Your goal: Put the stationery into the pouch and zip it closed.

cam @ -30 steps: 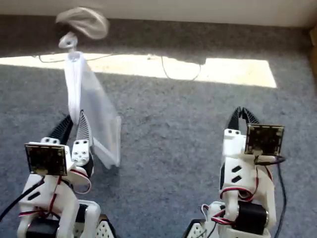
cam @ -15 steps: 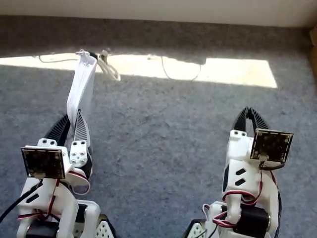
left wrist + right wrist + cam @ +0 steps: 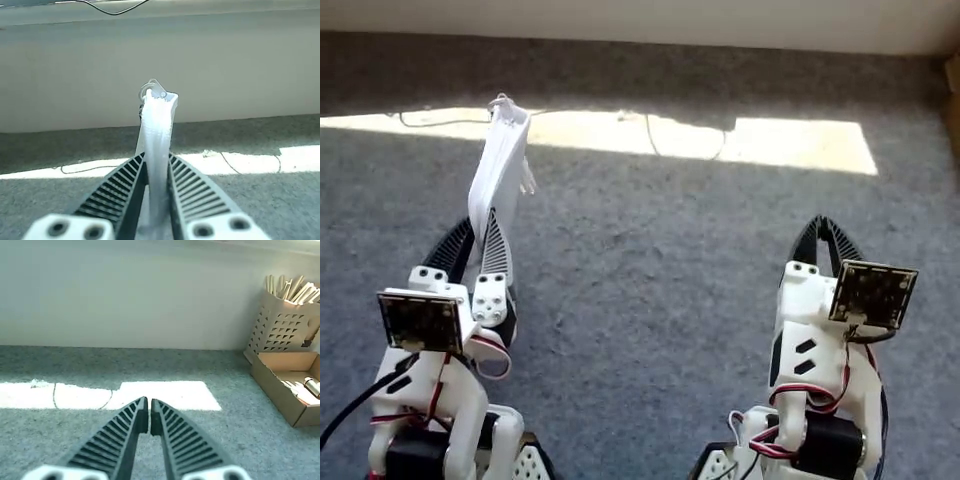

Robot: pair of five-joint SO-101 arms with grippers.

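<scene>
Plainly, the left pincer point(image 3: 156, 159) is pinching the pouch point(image 3: 500, 160) by its lower end. The pouch is lifted off the carpet point(image 3: 650, 260) and seen edge-on. Its long axis runs straight out from the fingertips, up and away towards the far edge of the surface, over the sunlit strip. The zip pull point(image 3: 150, 90) sits at the far tip, the end farthest from the grip.

The right pincer point(image 3: 827, 225) is pressed together with nothing in it, well apart from the pouch, over the near right part of the surface.

Any opening of the zip likely falls to the right arm, which would have to cross towards the left and reach beyond the left fingertips. No pens or similar lie on the surface between the arms. A cardboard box point(image 3: 280, 375) and a holder of sticks point(image 3: 285, 315) stand by the far right edge.
</scene>
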